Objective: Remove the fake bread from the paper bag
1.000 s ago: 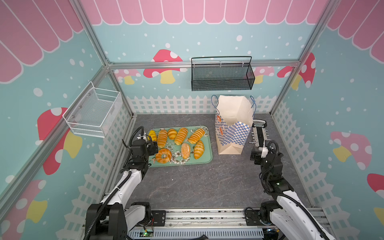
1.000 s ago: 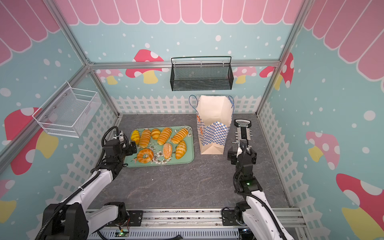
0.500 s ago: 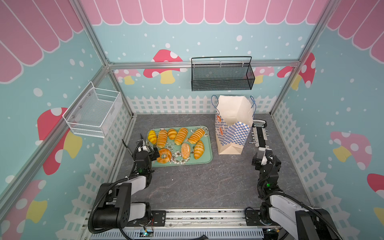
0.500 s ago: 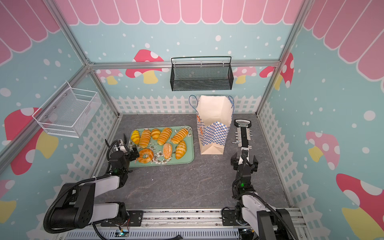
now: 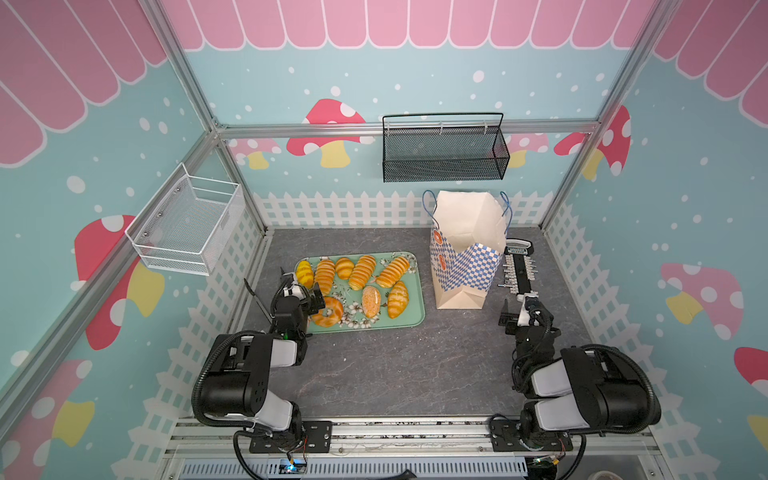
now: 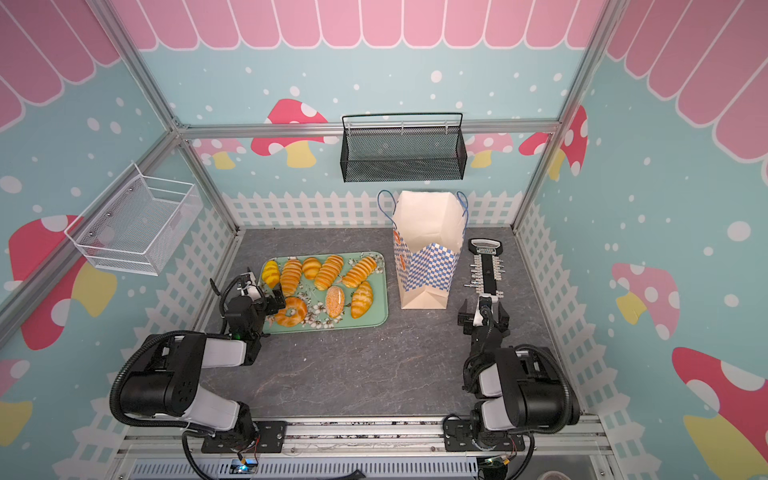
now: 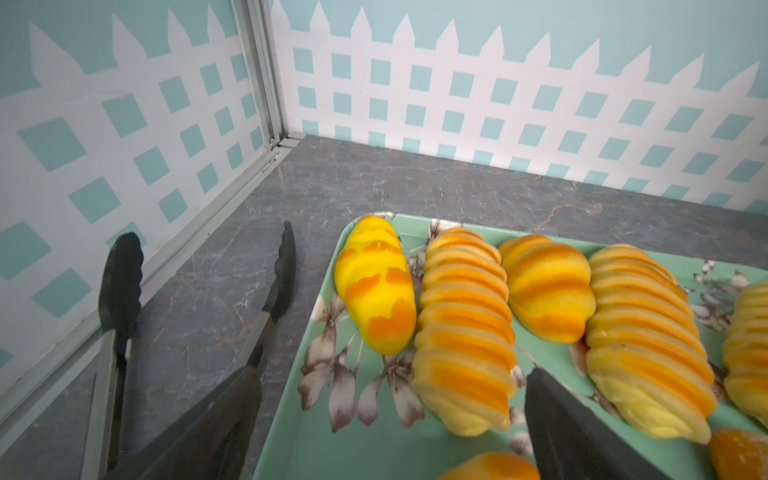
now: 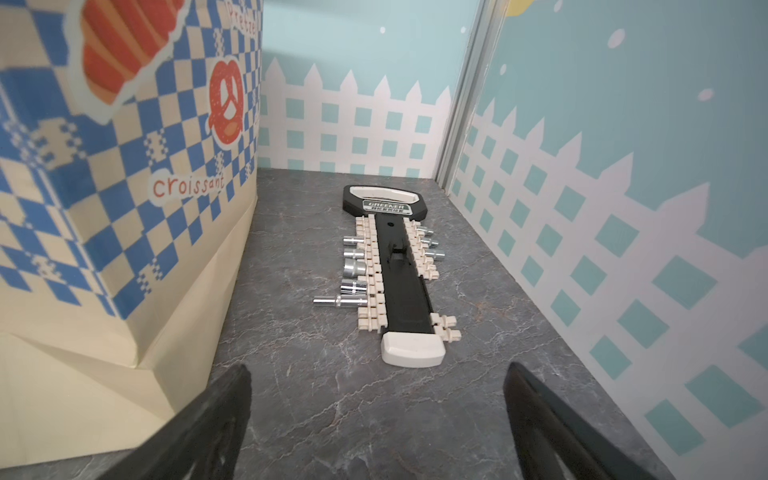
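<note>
Several golden-orange fake bread pieces [image 5: 362, 272] lie on a green floral tray [image 5: 411, 320] left of centre, among them a ring bagel [image 5: 328, 311] and a speckled oval [image 5: 370, 300]. The paper bag [image 5: 465, 266] stands upright to the tray's right, mouth open; no bread shows inside and its bottom is hidden. My left gripper [image 5: 302, 293] hangs open and empty over the tray's left edge, just short of a ridged roll [image 7: 465, 324]. On the bag's right, my right gripper [image 5: 524, 318] is open and empty low over the table, close to the bag [image 8: 124, 166].
A socket holder [image 5: 519, 270] lies right of the bag, directly ahead of the right gripper. Black tongs [image 7: 118, 291] rest along the left wall. A black wire basket [image 5: 444, 149] hangs on the back wall, a white one [image 5: 187, 224] on the left wall.
Both arms have folded back toward the front rail and both grippers have come slightly nearer and lower. The bread, tray and bag have not moved.
</note>
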`<state>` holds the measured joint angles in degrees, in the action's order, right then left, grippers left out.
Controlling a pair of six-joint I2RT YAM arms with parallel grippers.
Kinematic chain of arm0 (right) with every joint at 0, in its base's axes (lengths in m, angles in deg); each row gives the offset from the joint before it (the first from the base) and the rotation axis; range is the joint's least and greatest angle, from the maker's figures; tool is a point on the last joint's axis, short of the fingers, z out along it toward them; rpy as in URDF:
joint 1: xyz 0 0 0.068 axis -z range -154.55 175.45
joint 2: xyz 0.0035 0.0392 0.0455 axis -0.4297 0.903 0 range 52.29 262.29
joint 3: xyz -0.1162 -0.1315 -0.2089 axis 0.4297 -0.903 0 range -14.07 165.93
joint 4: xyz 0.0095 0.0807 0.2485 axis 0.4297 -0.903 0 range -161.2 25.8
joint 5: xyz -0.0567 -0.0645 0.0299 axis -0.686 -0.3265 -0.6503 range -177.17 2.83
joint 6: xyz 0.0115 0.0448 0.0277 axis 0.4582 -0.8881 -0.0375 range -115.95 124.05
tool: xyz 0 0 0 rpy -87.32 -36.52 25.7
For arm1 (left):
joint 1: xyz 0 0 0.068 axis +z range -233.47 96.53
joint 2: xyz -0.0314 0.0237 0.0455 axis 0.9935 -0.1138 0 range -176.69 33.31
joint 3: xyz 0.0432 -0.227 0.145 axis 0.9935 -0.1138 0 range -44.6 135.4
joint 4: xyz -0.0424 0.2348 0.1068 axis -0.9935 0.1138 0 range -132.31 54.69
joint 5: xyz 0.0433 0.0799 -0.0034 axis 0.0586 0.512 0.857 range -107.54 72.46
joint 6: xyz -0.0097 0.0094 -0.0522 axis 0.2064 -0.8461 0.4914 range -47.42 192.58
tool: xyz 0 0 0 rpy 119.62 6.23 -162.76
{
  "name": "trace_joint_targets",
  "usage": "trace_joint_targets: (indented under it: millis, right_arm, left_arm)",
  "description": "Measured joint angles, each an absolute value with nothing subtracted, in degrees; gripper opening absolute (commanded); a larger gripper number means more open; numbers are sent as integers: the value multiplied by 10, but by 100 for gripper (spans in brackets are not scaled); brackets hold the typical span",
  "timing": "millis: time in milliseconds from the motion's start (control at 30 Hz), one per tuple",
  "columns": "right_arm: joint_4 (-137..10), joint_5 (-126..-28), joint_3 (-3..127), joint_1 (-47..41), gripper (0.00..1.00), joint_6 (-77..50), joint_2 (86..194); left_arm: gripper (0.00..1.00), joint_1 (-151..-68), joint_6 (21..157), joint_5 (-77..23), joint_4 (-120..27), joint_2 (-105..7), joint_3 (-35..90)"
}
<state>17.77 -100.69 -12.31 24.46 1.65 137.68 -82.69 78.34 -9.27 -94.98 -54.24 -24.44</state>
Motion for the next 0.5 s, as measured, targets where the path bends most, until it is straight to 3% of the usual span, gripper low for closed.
trace_joint_targets:
  millis: [500]
  right_arm:
    - [117,-997,-32,246,98,19,1392]
  left_arm:
    - [99,-833,781,-92,-941,-542,-237]
